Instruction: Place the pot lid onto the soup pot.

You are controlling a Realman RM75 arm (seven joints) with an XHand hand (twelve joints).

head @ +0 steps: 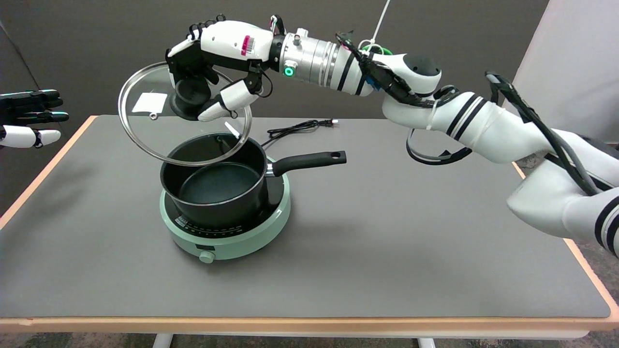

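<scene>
At upper left, the right hand (213, 72) grips the lid (145, 125) by its knob, tilted above the pot (215, 186); lowering and seating it remain.

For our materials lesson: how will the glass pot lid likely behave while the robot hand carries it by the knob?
The pot lid looks like rigid glass, so probably fragile if dropped. The right hand grips only its knob and it hangs tilted, so it may swing.
</scene>
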